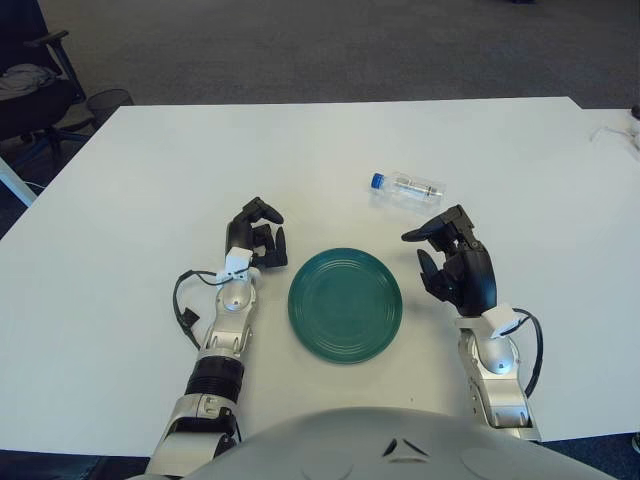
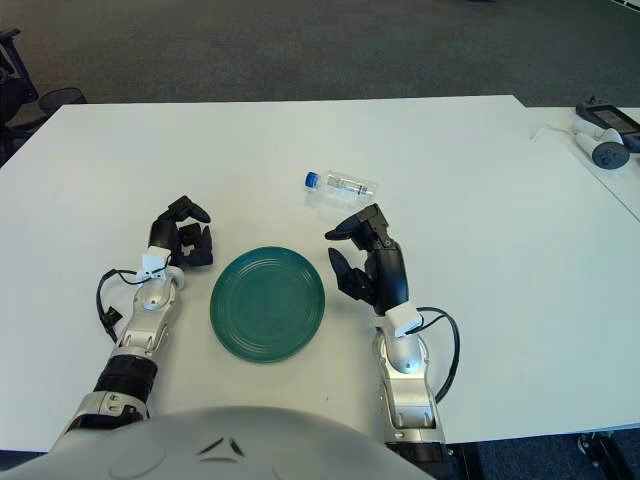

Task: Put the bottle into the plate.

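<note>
A small clear bottle with a blue cap lies on its side on the white table, cap pointing left, behind and to the right of the green plate. My right hand hovers right of the plate and just in front of the bottle, fingers spread and holding nothing. My left hand shows left of the plate, fingers relaxed and empty.
The white table stretches wide around the plate. A black chair stands off the far left corner. Small devices and a cable lie at the far right edge.
</note>
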`<act>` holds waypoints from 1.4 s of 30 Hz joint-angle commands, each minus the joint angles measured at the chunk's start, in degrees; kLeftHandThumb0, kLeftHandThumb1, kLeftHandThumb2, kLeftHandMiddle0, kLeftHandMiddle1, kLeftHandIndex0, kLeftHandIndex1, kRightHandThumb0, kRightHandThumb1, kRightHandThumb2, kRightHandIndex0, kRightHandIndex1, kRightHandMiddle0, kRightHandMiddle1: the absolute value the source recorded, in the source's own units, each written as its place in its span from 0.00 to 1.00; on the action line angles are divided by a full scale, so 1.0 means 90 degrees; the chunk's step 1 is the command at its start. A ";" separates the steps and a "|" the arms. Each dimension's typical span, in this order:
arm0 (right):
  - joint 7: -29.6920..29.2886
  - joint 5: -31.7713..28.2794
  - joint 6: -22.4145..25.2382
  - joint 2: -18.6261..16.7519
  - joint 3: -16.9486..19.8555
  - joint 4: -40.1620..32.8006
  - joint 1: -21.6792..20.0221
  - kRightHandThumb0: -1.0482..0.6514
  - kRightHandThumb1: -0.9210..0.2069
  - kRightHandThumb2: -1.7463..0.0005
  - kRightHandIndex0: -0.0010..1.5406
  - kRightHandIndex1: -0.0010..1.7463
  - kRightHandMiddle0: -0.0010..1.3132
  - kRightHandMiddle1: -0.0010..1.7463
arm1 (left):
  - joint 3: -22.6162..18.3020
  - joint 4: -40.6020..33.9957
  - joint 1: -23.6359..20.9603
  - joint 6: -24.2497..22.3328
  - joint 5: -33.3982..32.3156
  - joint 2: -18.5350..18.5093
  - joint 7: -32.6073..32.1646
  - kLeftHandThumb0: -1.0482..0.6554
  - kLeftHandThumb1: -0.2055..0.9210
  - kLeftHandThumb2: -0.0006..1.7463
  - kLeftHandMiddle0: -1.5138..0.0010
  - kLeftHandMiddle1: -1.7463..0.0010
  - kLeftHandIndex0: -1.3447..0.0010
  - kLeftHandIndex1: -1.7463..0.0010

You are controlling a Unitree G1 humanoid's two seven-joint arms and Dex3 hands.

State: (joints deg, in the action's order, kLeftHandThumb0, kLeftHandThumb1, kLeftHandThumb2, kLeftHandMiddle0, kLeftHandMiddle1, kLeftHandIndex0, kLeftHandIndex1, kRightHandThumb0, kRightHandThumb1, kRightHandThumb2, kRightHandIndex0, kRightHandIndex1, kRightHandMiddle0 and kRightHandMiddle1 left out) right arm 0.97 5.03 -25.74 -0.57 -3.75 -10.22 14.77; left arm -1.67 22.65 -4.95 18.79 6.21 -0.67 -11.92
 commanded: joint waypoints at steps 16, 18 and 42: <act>-0.0159 0.0253 0.1028 0.0563 0.0558 -0.0236 -0.2836 0.41 0.00 0.75 0.27 0.69 0.21 0.95 | 0.0028 0.0397 0.0066 -0.0239 0.0080 -0.0040 -0.0005 0.28 0.26 0.91 0.13 0.00 0.40 0.00; -0.0141 0.0257 0.0927 0.0643 0.0591 -0.0038 -0.3106 0.41 0.00 0.75 0.27 0.70 0.21 0.95 | 0.0029 0.0419 0.0063 -0.0208 0.0069 -0.0036 0.0001 0.28 0.26 0.91 0.13 0.00 0.40 0.00; 0.0108 0.1827 0.2201 0.1620 0.0164 -0.0215 -0.4530 0.41 0.00 0.74 0.22 0.62 0.20 0.96 | 0.0013 0.0406 0.0114 -0.0142 0.0013 0.0098 -0.0100 0.27 0.24 0.93 0.13 0.00 0.39 0.00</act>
State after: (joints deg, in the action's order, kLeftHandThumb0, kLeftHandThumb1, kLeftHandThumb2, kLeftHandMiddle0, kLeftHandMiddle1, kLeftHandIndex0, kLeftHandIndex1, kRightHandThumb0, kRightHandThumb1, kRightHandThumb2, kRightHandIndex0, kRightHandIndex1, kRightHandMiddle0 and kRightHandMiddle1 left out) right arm 0.09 20.36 -8.03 14.06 -0.35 -10.45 -26.26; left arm -1.76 24.29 -6.18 19.71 5.81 0.14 -12.97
